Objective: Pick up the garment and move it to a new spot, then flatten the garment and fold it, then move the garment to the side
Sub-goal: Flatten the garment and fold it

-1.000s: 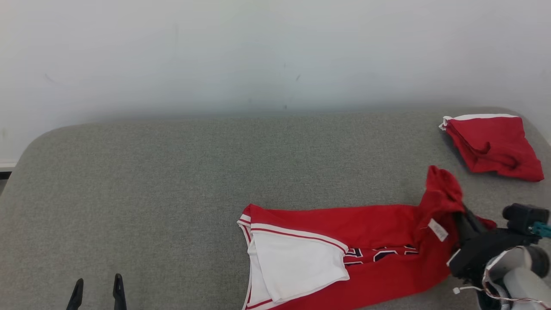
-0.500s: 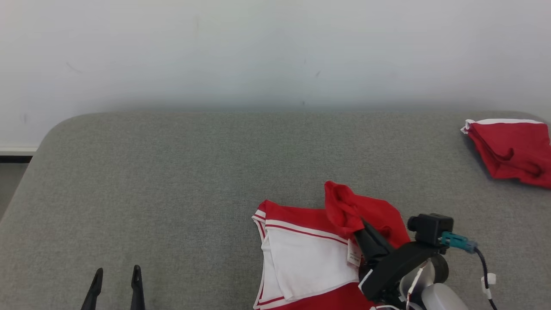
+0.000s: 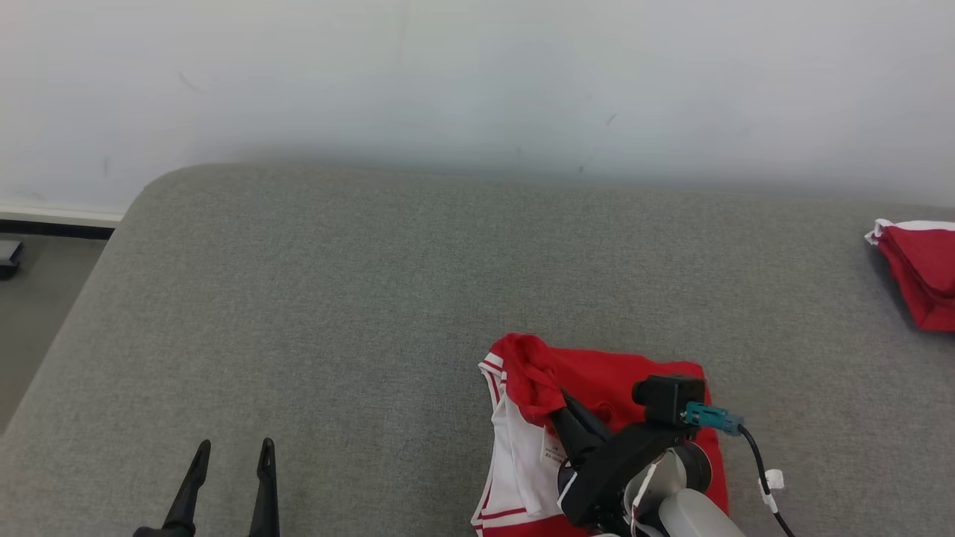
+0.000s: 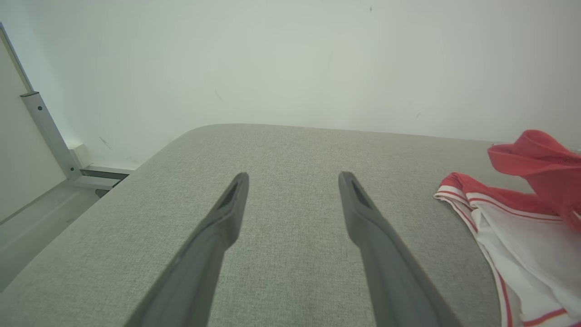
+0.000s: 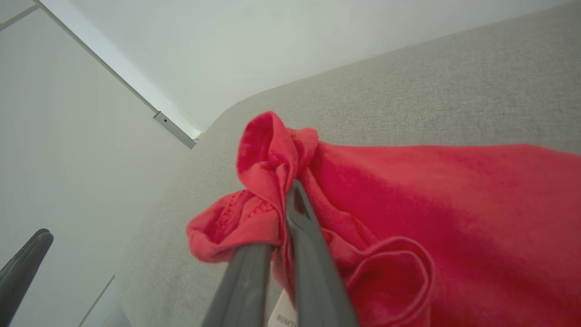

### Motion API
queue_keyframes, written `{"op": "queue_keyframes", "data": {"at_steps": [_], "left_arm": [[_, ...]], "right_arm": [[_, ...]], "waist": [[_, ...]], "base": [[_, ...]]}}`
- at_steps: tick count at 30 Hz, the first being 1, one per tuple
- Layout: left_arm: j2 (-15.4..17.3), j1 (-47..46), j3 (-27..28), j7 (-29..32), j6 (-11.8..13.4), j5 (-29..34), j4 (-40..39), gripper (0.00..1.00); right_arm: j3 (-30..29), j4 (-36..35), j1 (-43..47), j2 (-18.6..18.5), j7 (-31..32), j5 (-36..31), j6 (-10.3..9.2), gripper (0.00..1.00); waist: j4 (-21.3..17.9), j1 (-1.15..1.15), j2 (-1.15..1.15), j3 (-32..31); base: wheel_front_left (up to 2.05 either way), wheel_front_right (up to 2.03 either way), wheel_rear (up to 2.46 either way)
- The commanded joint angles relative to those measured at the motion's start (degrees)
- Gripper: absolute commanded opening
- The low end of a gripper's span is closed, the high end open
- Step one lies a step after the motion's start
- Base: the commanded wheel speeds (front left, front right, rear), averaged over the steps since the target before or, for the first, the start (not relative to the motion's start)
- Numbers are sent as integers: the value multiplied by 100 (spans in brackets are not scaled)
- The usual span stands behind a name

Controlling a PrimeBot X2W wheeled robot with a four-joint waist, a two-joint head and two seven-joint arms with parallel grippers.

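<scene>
right gripper (image 3: 565,399) pinched tight on the red garment (image 3: 634,380), edge lifted, looks mid-fold; left gripper (image 3: 233,447) wide and empty, near left; side move not yet done.

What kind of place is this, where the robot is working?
Probably an indoor room set up for folding practice: a grey fabric-covered surface against a bare white wall, a red and white garment on it, a folded red garment nearby.

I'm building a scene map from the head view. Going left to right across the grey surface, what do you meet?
In order: left end effector → red-and-white garment → folded red cloth at the right edge.
</scene>
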Motion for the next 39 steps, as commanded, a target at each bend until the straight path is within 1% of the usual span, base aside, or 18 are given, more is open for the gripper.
{"op": "queue_keyframes", "data": {"at_steps": [1, 3, 4, 5, 8, 11, 16, 22, 26, 30, 36, 39], "left_arm": [[-15, -81, -23, -18, -2, 2, 10, 100], [-17, -94, -19, -18, -8, -5, 26, 100], [-18, -104, -22, -18, -11, -3, 32, 100], [-19, -112, -23, -18, -13, -3, 38, 100], [-30, -59, 9, -18, -3, 17, 30, 100], [-28, -39, 42, -18, 3, 16, 55, 100], [-26, 29, 81, -18, 0, 15, 64, 100], [-12, 120, 167, -18, 10, 15, -13, 100], [-17, 184, 214, -18, 27, 41, -62, 100], [8, 181, 272, -18, 28, 50, -91, 100], [34, 230, 380, -18, 36, 60, -145, 100], [43, 265, 433, -18, 44, 70, -168, 100]], "right_arm": [[28, 161, -103, 50, -93, -38, -13, 0], [61, 396, -187, 76, -187, -7, -13, 0], [96, 484, -237, 84, -235, -12, -13, 38], [129, 563, -285, 90, -286, -7, -13, 100], [246, 656, -433, 90, -497, 19, -13, 100], [259, 604, -488, 23, -591, 7, -13, 100], [149, 189, -423, -318, -803, 52, -13, 100], [-325, -419, -146, -775, -942, -63, -13, 100], [-764, -786, 145, -911, -993, -151, -13, 100], [-1150, -1148, 493, -940, -1006, -359, -13, 100], [-1641, -1640, 1043, -772, -997, -695, -13, 100], [-1795, -1827, 1326, -654, -969, -808, -13, 100]], "waist": [[91, 0, 0, 65], [108, 0, 0, 73], [116, 0, 0, 78], [119, 0, 0, 81], [70, 0, 0, 41], [22, 0, 0, -1], [-110, 0, 0, -99], [-300, 0, 0, -152], [-424, 0, 0, -176], [-545, 0, 0, -199], [-735, 0, 0, -234], [-834, 0, 0, -259]], "base": [[0, 0, 0], [0, 0, 0], [0, 0, 0], [0, 0, 0], [0, 0, 0], [0, 0, 0], [0, 0, 0], [0, 0, 0], [0, 0, 0], [0, 0, 0], [0, 0, 0], [0, 0, 0]]}}
